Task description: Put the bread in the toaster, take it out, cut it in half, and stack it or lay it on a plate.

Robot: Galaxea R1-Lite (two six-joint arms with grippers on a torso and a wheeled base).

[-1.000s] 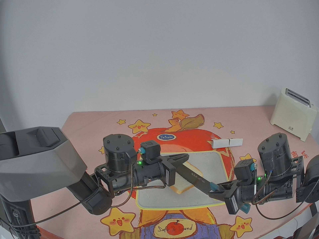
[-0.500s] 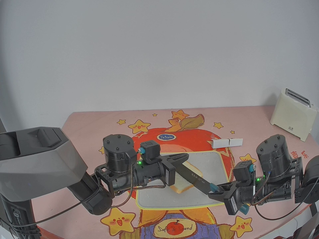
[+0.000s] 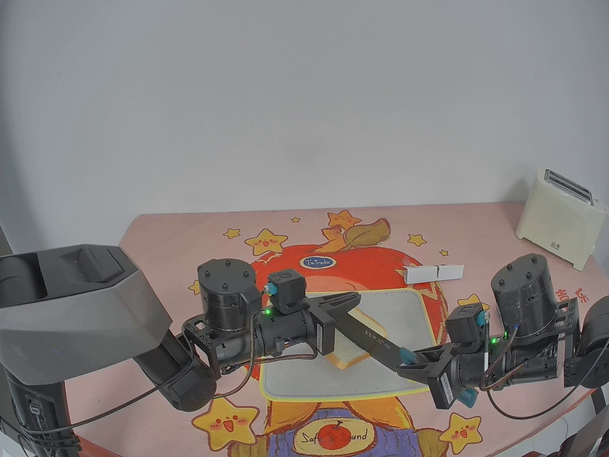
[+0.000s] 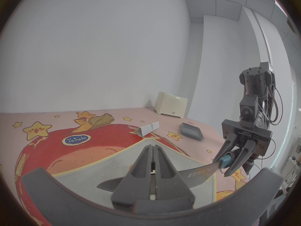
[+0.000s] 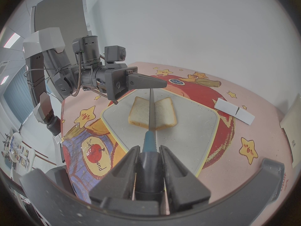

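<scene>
**toast_fan:** Checking the bread [image 5: 164,112] first: flat on the cutting board [image 5: 194,126], same spot as a second ago, with the knife [image 5: 151,101] blade across its middle. Looks dented along that line, can't say cut through.

**gearhead:** Yep. Only caught a tiny wiggle from the right gripper [image 5: 150,148], clamped tight on the knife handle: shifted a hair, then back to roughly where it was. Reads like a sawing stroke.

**toast_fan:** And the left gripper [image 3: 352,299]?

**gearhead:** Pinched shut on nothing, parked over the blade by the bread's far edge, hasn't budged. Touching or not, hard to tell.

**toast_fan:** So mid-cut, basically. Still owed: finishing the slice, then plating the halves. Ignoring the toaster [image 3: 561,226], well apart at the right corner of the table [image 3: 177,242].
</scene>
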